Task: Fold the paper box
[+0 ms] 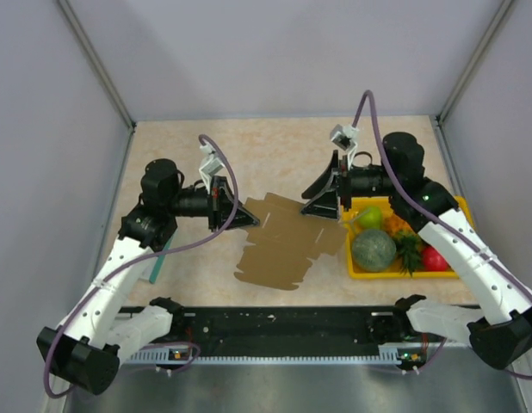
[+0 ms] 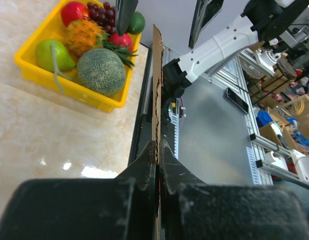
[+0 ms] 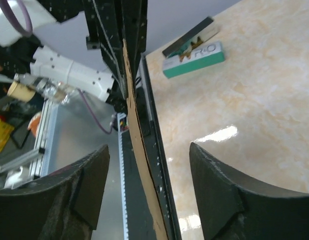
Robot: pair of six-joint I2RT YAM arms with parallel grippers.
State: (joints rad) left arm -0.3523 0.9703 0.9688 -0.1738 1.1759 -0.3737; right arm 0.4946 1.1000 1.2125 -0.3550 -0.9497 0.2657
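The paper box (image 1: 287, 243) is a flat brown die-cut cardboard sheet with flaps, held off the table between both arms. My left gripper (image 1: 254, 218) is shut on its left edge. In the left wrist view the sheet (image 2: 157, 85) stands edge-on, pinched between my fingertips (image 2: 158, 146). My right gripper (image 1: 306, 203) is open at the sheet's right edge. In the right wrist view the sheet (image 3: 137, 150) runs edge-on between the spread fingers (image 3: 214, 175), touching neither, with the gripper's midpoint (image 3: 149, 162) just beside it.
A yellow tray (image 1: 369, 274) of fruit with a green melon (image 1: 374, 249) sits at the right, just beside the right gripper; its rim also shows in the left wrist view (image 2: 44, 75). A teal-and-white packet (image 3: 194, 55) lies at the left under my left arm (image 1: 156, 262).
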